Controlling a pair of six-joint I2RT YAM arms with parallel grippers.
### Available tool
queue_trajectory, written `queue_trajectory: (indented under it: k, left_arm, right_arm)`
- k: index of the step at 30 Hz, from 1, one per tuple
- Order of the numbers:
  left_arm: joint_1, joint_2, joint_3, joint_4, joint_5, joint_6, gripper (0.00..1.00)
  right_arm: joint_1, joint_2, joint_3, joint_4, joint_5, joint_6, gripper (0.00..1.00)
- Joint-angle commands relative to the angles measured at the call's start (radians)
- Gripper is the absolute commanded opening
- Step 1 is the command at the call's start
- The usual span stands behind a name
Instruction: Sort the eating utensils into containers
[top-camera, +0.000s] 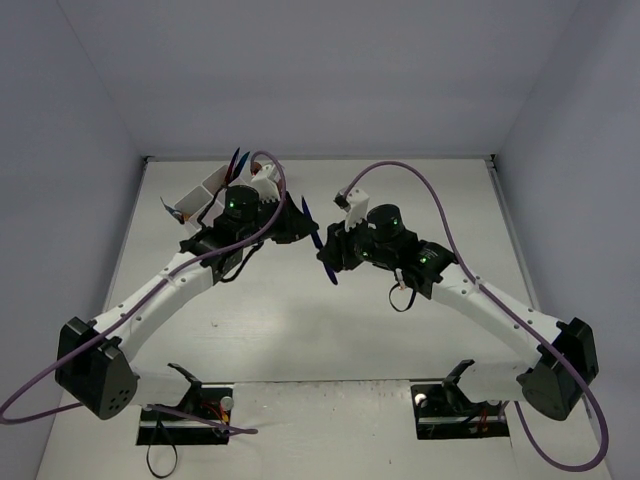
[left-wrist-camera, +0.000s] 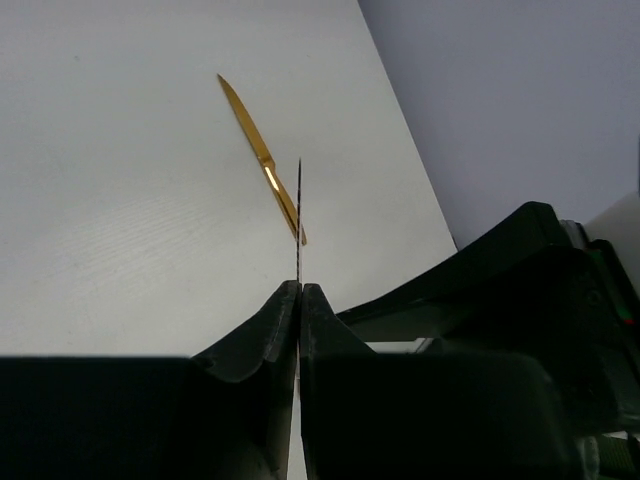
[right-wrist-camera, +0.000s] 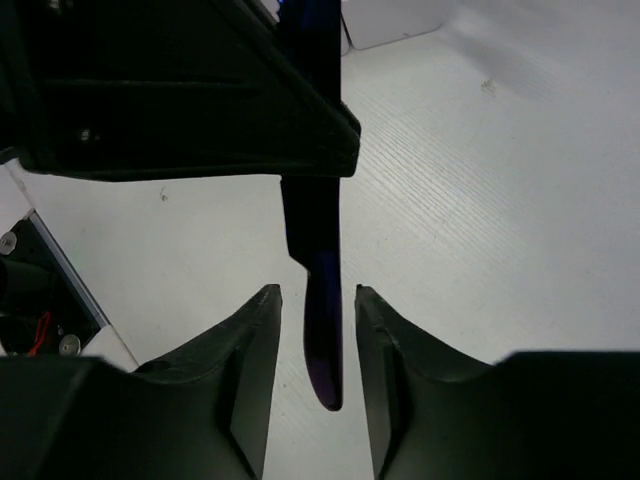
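A dark blue-purple knife (top-camera: 317, 242) hangs in the air between the two arms. My left gripper (top-camera: 296, 224) is shut on it; in the left wrist view the knife (left-wrist-camera: 299, 215) shows edge-on as a thin line rising from the closed jaws (left-wrist-camera: 300, 287). My right gripper (right-wrist-camera: 318, 292) is open around the knife's lower end (right-wrist-camera: 324, 330), with a gap on each side. A gold knife (left-wrist-camera: 262, 160) lies flat on the table beyond. The white container (top-camera: 203, 194) stands at the back left with utensils (top-camera: 238, 160) sticking up from it.
The two wrists are close together over the middle of the table. The left gripper's black body (right-wrist-camera: 180, 90) fills the top of the right wrist view, with a corner of the white container (right-wrist-camera: 395, 22) behind. Purple cables (top-camera: 440, 215) loop over both arms.
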Motion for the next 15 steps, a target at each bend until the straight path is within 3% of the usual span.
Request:
queue_trajectory:
  k: [1, 4, 8, 15]
  left_arm:
    - [0.007, -0.016, 0.059, 0.056, -0.047, 0.051, 0.00]
    - [0.023, -0.015, 0.115, -0.024, -0.095, 0.117, 0.00]
    - [0.093, 0.007, 0.231, -0.186, -0.196, 0.249, 0.00]
    - [0.244, 0.102, 0.451, -0.317, -0.487, 0.492, 0.00]
  right_arm:
    - [-0.001, -0.016, 0.066, 0.090, 0.019, -0.026, 0.57]
    - [-0.033, -0.017, 0.053, 0.084, 0.044, -0.029, 0.81]
    - [-0.092, -0.032, 0.024, 0.055, 0.080, -0.020, 0.98]
    - [-0.207, -0.091, -0.047, -0.018, 0.139, -0.032, 1.00]
